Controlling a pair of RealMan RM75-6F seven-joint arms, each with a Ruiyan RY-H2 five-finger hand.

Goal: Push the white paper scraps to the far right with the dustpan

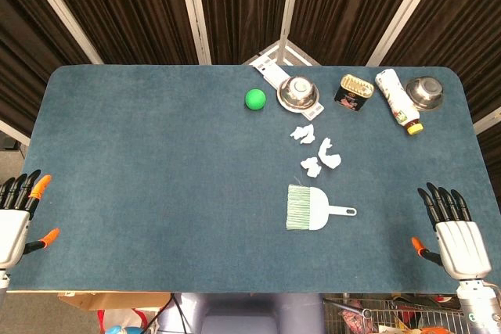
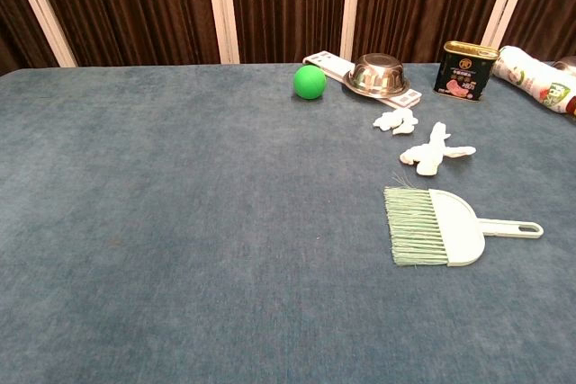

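Head view: task not begun. Dustpan (image 1: 313, 209) lies untouched, paper scraps (image 1: 319, 152) mid-table w/ none pushed; left hand (image 1: 17, 213) & right hand (image 1: 454, 232) both empty, fingers spread.

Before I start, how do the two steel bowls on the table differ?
The left steel bowl sits on a flat white device, near the green ball; the right steel bowl sits at the table's far right corner, beside the lying bottle. The chest view shows the left bowl whole and, at most, an edge of the right one. Both are shiny metal, at the table's far edge.
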